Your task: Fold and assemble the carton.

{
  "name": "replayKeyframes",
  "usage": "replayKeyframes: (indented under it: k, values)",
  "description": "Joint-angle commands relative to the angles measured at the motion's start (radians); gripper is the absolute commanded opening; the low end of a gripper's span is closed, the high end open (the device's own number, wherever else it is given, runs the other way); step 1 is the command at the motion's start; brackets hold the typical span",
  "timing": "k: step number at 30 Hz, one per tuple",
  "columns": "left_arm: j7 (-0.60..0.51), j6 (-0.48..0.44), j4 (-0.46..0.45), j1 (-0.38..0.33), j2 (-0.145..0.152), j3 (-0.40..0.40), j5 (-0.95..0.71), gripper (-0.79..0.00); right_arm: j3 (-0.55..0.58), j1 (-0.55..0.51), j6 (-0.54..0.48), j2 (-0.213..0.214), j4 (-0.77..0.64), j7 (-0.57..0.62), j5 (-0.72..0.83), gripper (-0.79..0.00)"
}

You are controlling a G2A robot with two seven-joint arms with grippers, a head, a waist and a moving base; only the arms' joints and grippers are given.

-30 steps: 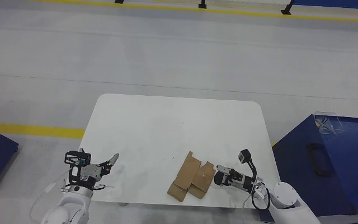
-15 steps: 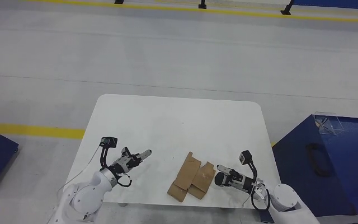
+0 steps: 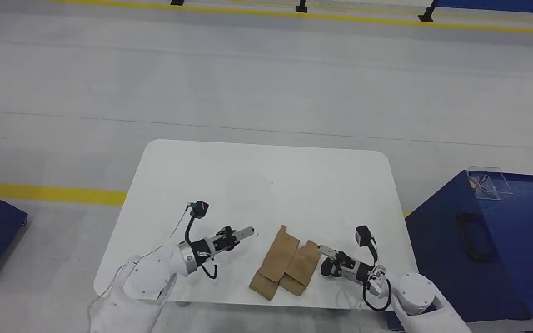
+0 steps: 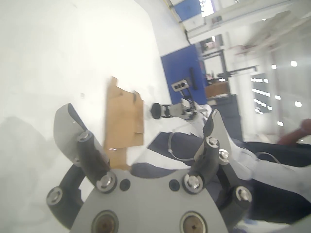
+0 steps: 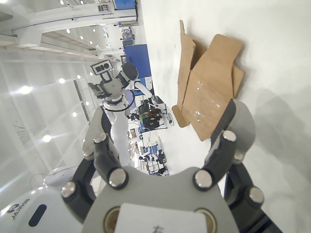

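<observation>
- White rounded-corner table [image 3: 250,179] on a grey shop floor with yellow lines [image 3: 58,196]; blue block [image 3: 466,250] just off the table's right side.
- Flat brown cardboard carton blank [image 3: 285,263] lies unfolded near the table's front edge, between the two arms. No panel is raised yet.
- Left gripper [image 3: 246,231]: jaws spread wide, empty, just beside the blank's left edge, not touching as far as I can tell.
- Right gripper [image 3: 321,260]: jaws also wide, empty, low above the table at the blank's right edge. In the right wrist view one finger [image 5: 233,115] sits right at the cardboard edge; I can't tell if there is contact.
- Risk: the blank is light and lies flat, so a finger that pushes in from the side will likely slide it instead of getting under it.
- Risk: it sits close to the front edge, so a shove that way could tip it off the table.
- Risk: both arms are closing on one small sheet and could clash over it.
- Risk: a pinch across a crease could crush the flap or fold it the wrong way.
- Versus 1 s ago: the left arm has swung in from the table's front-left corner to beside the blank. The right gripper has barely shifted, and the blank hasn't moved.
</observation>
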Motion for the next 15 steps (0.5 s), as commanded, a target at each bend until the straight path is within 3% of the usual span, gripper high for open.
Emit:
replayKeyframes:
  k: [1,7,15]
  values:
    - [-0.064,-0.005,0.087,-0.051,-0.013,0.05,-0.115,0.0,-0.013,0.003,-0.005,-0.002,0.005,-0.012,-0.025,0.0]
    - [-0.121,-0.036,0.252,-0.144,-0.041,0.123,-0.261,0.0,-0.026,-0.002,-0.011,-0.002,0.007,0.029,-0.025,0.0]
    - [-0.147,-0.062,0.364,-0.203,-0.061,0.172,-0.31,0.0,-0.086,0.029,-0.029,-0.017,0.034,0.032,-0.019,0.0]
